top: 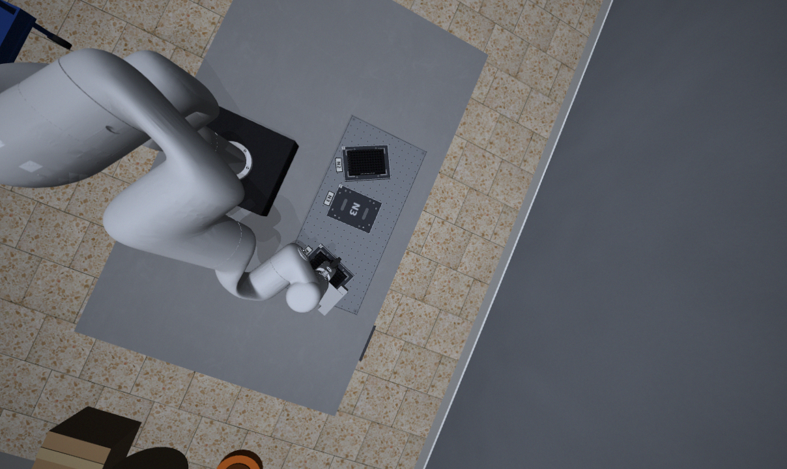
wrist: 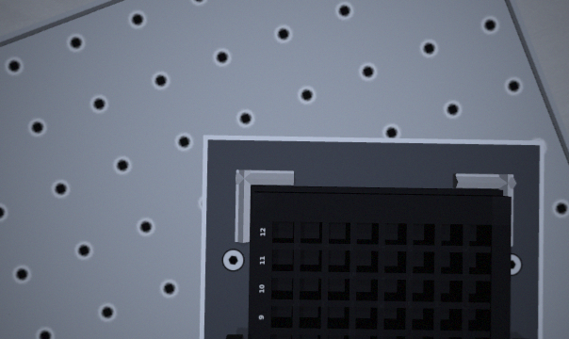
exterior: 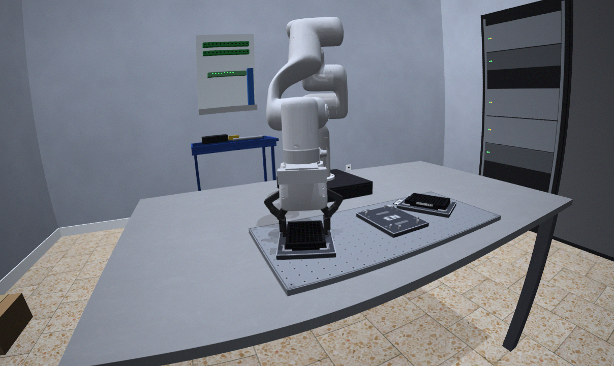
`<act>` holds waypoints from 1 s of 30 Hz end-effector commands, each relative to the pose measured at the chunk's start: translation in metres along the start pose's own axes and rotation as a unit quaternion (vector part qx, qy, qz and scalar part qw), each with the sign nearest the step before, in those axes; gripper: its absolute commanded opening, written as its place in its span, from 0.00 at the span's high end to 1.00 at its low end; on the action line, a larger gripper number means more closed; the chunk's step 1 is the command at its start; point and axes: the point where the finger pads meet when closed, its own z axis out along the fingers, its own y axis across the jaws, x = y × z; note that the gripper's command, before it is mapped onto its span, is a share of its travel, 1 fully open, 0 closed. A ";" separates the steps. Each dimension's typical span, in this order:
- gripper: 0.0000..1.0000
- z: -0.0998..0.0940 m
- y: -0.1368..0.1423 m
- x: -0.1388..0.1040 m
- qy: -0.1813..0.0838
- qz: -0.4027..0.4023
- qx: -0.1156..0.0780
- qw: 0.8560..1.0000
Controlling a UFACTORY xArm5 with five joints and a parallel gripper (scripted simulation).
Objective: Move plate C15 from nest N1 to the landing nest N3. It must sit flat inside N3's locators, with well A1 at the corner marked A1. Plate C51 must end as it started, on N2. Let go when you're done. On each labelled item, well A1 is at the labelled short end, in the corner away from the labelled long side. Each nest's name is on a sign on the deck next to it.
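A black well plate point(exterior: 305, 235) lies flat on the near nest point(exterior: 306, 250) at the left end of the perforated deck. In the wrist view the plate point(wrist: 379, 264) fills the lower middle, with column numbers 9 to 12 along its left edge and the nest's corner locators point(wrist: 261, 181) around its end. My gripper point(exterior: 303, 221) is open, its fingers straddling the plate's two long sides low down, not touching that I can see. Nest N3 point(exterior: 392, 221) stands bare in the middle of the deck point(top: 354, 209). A second black plate point(exterior: 427, 200) point(top: 366, 161) lies on the far nest.
A black box point(exterior: 347, 183) stands on the table under the arm's base. Small nest signs point(top: 329, 198) sit beside the nests on the arm's side. The deck's near edge point(exterior: 391, 261) runs close to the table's front edge.
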 end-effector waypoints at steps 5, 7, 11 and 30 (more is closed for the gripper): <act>0.00 -0.001 0.000 0.001 0.002 0.000 -0.002 1.000; 1.00 -0.002 0.000 0.001 0.002 0.000 -0.002 1.000; 1.00 -0.002 0.000 0.001 0.002 0.000 -0.002 1.000; 1.00 -0.002 0.000 0.001 0.002 0.000 -0.002 1.000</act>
